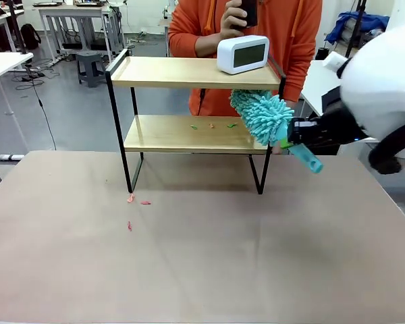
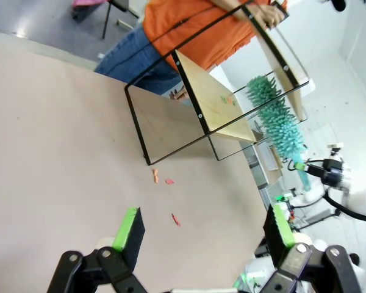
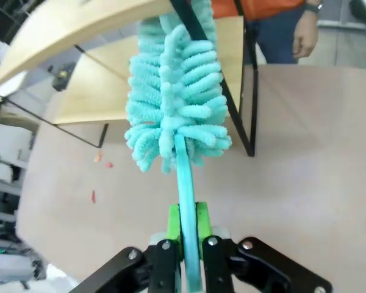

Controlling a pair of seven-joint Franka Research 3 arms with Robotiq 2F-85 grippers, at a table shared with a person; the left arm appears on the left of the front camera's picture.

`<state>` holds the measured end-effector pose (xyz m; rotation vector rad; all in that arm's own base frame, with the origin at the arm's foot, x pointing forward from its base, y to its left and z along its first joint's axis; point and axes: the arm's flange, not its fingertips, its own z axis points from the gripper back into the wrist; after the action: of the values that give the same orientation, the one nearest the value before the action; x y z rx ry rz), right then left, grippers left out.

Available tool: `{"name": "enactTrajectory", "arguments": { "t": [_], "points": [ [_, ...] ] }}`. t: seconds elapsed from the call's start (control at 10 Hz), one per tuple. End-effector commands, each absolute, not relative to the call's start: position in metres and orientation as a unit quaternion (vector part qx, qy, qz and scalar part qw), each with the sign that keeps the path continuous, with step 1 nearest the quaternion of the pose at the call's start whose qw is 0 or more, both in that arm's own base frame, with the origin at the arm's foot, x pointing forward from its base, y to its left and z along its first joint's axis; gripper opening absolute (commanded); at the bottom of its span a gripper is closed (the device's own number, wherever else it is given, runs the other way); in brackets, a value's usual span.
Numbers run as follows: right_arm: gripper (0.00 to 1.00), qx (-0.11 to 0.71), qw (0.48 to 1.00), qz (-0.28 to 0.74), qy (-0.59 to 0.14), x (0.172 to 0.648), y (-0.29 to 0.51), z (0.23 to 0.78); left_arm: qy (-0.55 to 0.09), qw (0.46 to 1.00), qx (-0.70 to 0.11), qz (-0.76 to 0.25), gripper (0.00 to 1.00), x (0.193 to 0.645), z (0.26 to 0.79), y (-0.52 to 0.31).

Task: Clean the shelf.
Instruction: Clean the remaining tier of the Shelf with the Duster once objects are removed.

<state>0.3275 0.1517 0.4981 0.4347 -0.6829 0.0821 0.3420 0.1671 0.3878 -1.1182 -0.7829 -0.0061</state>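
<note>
The shelf stands at the table's far middle, two light wood boards in a thin black frame. A few green and orange scraps lie on its lower board. My right gripper is shut on the teal handle of a fluffy teal duster. The duster's head rests against the shelf's right end, over the lower board; the right wrist view has it pressed at a black frame leg. My left gripper hangs open above the table, well back from the shelf.
A white digital clock sits on the top board at the right. A person in an orange top stands behind the shelf holding a phone. Red scraps lie on the brown table by the shelf's front left leg.
</note>
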Motion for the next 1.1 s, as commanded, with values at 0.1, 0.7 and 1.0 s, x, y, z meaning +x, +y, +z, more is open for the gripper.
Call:
{"name": "enactTrajectory", "arguments": {
  "t": [0.1,0.7,1.0],
  "points": [
    [0.12,0.216,0.915,0.013,-0.339,0.354,0.166,0.500,-0.371,0.769,-0.520,-0.006,1.00,0.339,0.389,0.163],
    [0.12,0.217,0.922,-0.007,-0.322,0.394,0.177,0.483,-0.371,0.769,-0.520,-0.006,1.00,0.339,0.389,0.163],
    [0.12,0.229,0.926,0.003,-0.299,0.403,0.189,0.467,-0.371,0.769,-0.520,-0.006,1.00,0.339,0.389,0.163]
  ]
}}
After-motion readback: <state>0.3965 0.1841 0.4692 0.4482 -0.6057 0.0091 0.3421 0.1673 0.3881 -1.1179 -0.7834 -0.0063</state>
